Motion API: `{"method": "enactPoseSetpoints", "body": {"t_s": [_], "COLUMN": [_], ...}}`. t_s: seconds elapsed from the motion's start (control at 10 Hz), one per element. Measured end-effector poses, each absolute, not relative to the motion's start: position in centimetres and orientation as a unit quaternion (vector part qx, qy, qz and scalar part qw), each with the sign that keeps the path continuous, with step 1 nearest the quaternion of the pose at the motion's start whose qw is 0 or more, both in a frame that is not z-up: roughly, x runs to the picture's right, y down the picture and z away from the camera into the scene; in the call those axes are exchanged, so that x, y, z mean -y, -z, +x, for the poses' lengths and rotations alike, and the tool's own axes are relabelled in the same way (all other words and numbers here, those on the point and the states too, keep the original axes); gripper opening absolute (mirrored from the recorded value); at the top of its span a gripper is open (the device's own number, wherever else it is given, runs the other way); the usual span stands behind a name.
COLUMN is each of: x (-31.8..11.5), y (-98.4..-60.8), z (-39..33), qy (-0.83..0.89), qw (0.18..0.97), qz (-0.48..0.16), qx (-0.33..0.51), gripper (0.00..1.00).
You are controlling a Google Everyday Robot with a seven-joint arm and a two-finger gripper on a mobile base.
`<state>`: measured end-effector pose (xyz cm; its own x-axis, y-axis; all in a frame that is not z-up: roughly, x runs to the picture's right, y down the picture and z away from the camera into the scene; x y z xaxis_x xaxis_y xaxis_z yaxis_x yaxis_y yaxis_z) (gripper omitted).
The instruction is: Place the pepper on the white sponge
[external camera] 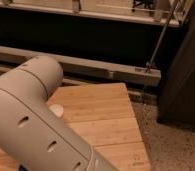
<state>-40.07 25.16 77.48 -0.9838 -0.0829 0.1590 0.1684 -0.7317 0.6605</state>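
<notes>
My grey arm link (36,125) fills the left and lower part of the camera view and covers much of the wooden table (106,120). A small white rounded pad, which looks like the white sponge (56,110), peeks out on the table right beside the arm. The pepper is hidden or out of view. My gripper is not in view; it lies somewhere beyond the arm link.
The table's right edge runs along a speckled floor (171,145). Behind the table a grey rail (91,67) runs below a dark shelf. A thin metal pole (158,45) slants at the back right. A dark cabinet (186,75) stands at the right.
</notes>
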Motion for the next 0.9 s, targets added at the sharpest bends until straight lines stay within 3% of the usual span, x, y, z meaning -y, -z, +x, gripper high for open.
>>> {"method": "enactPoseSetpoints", "body": {"t_s": [0.2, 0.7, 0.9], "x": [-25.43, -25.99, -26.21], "y": [-77.55, -77.86, -77.89], "z": [-40.29, -40.5, -40.7], "qy": [0.928, 0.926, 0.926], "qw": [0.065, 0.06, 0.058], "qz": [-0.061, -0.068, -0.07], "qx": [0.361, 0.365, 0.366], "gripper": [0.63, 0.63, 0.55]}}
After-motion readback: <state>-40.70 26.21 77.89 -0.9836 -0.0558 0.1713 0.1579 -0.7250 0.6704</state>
